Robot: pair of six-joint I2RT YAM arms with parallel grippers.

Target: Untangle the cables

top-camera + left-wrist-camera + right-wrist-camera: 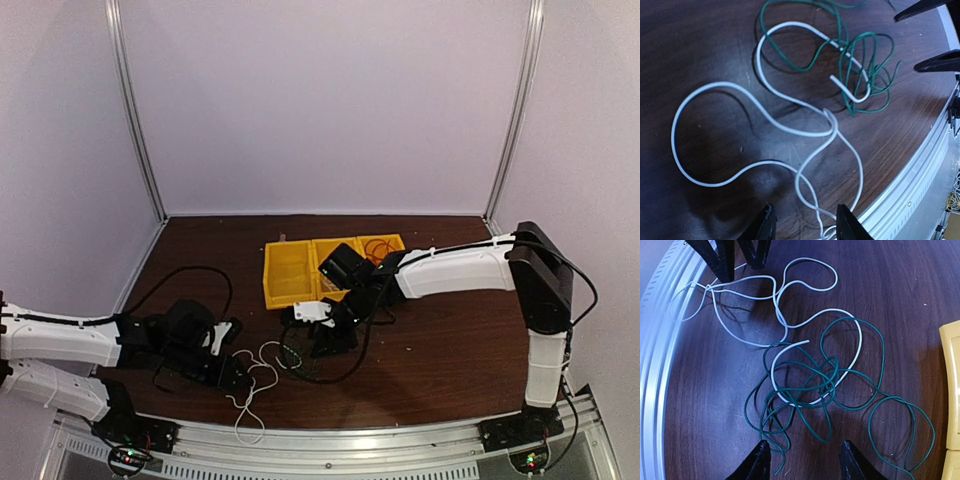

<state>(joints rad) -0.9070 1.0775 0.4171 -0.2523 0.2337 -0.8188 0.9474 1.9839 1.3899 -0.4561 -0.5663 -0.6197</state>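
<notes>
Two cables lie tangled on the brown table: a white cable (262,372) (829,120) (860,340) in wide loops and a dark green cable (300,362) (863,35) (800,388) knotted around the white one's far end. My left gripper (236,376) (808,223) is open low over the white loops. A white strand runs between its fingers, but they are not closed on it. My right gripper (326,342) (805,451) is open just above the green tangle, a green loop tip lying between its fingers ungripped. A red cable shows in the tray.
A yellow divided tray (295,272) (951,390) stands behind the right gripper, with the coiled red cable in one compartment. A metal rail (350,440) (920,175) (655,365) runs along the table's near edge; part of the white cable lies close to it.
</notes>
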